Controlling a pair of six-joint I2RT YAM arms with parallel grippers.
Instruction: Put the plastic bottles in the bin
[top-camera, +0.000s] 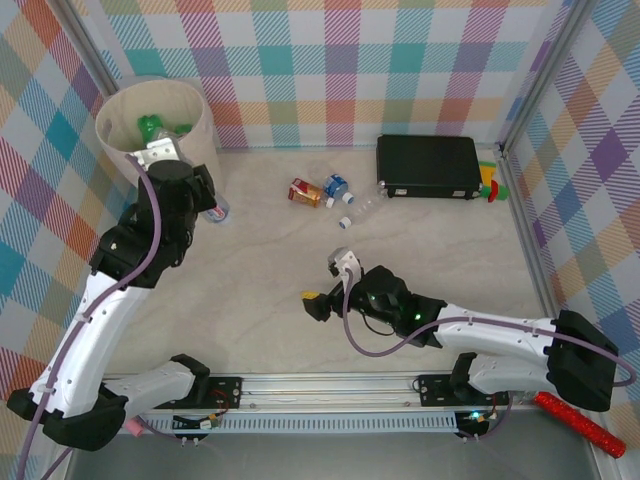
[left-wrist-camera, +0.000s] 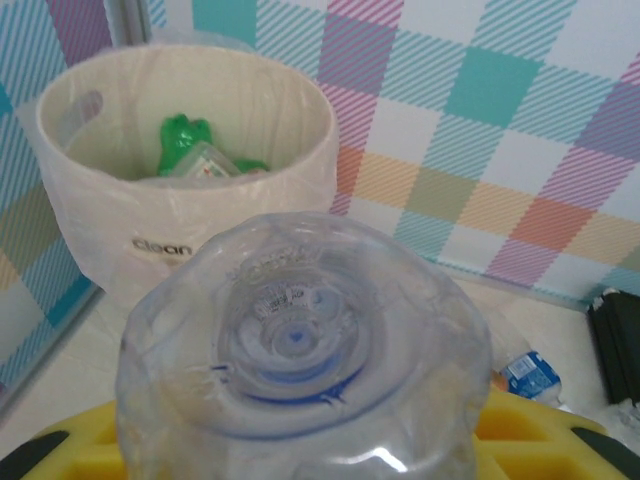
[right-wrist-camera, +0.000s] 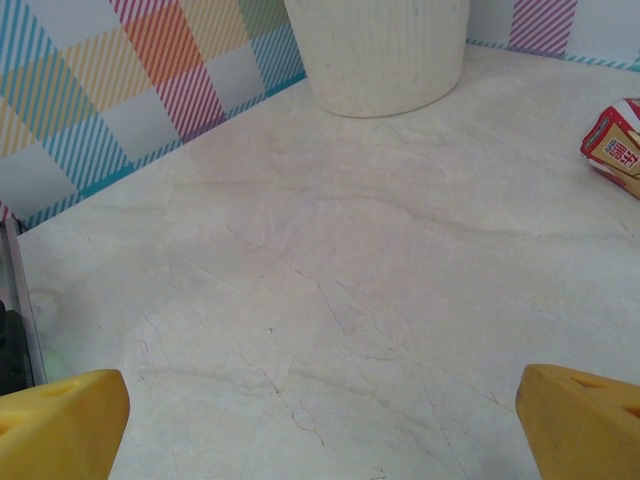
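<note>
Top of bin (right-wrist-camera: 385, 60) cropped, orange-labelled bottle (right-wrist-camera: 618, 145) right of bin cut off, clear bottle (left-wrist-camera: 300, 350) before bin blurred, cropped below.

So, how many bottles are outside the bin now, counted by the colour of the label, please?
orange-labelled bottle, lying on the table: 1
blue-labelled bottle, lying on the table: 1
small clear bottle, lying on the table: 1
clear bottle, held in the left gripper: 1
Total: 4

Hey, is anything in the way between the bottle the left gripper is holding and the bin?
Nothing visible does. The clear bottle in the left gripper sits just short of the bin, whose open top is unblocked.
</note>
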